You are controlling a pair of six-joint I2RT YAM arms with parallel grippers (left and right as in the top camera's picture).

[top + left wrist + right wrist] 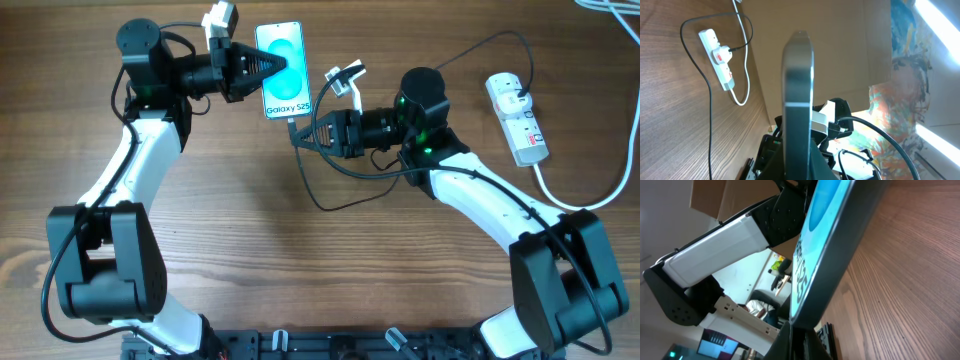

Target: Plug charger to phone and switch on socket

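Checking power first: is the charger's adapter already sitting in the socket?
Yes, the overhead view shows the white adapter seated on top of the socket.

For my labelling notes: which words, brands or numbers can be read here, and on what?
"Galaxy S25": on the lit teal screen of the slim rectangular phone.
Red marks on the white oblong power strip: too small to read.

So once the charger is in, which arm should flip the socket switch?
Right, probably. The socket lies far right, beside the right arm; its jaws only need to let go of the charger at the phone's bottom edge. The left arm is far across, jaws clamped on the phone.
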